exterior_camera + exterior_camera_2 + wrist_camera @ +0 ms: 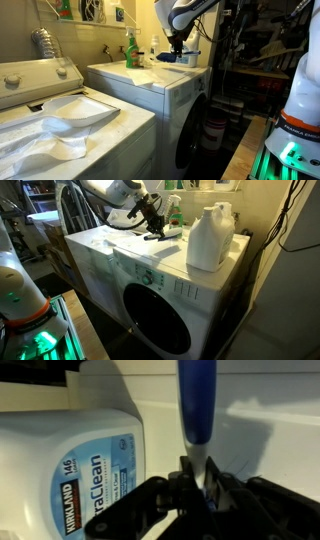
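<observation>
You had the gripper (pixel 197 488) pinched nearly shut on the blue handle (pixel 196 405), which pointed toward twelve o'clock above the machine top (pixel 120 246), the detergent jug (pixel 70 470) at nine o'clock; the grasp looked done; the lifting away seemed begun, any placing not yet.

Long slim blue handle (pixel 196 400), smooth and glossy, paling to white at its lower end, that white end pinched between the fingers of my claw (pixel 203 488), shaft running straight out from my grip, over the white washing machine top (pixel 270 420), just right of the detergent jug (pixel 70 470)
</observation>
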`<state>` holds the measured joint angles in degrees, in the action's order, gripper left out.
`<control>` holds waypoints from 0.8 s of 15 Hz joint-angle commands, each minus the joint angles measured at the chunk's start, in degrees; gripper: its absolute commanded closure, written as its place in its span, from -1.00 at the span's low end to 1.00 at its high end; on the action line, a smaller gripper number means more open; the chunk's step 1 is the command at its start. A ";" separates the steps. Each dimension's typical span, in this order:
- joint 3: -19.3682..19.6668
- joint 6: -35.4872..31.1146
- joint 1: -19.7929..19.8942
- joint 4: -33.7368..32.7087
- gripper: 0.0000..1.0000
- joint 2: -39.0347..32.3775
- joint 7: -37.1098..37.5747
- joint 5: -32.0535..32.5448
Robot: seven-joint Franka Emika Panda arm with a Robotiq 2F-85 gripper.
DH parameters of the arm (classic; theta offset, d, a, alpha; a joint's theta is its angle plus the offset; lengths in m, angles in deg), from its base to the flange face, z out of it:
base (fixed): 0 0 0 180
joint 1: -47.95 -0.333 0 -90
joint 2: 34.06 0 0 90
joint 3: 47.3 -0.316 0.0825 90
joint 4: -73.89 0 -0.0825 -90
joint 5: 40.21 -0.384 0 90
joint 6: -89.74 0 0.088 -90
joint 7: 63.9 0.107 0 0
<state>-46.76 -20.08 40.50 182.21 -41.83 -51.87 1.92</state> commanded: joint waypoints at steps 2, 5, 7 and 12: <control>-2.04 10.81 -0.99 -1.47 0.92 -0.69 4.55 11.61; -3.04 16.84 -1.25 -2.61 0.92 -3.05 7.42 18.27; -3.67 19.07 -1.45 -3.01 0.92 -5.18 8.14 21.87; -4.62 17.07 -0.63 -2.05 0.67 -6.38 8.40 23.80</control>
<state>-50.70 -3.28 39.35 180.30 -48.17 -43.44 25.69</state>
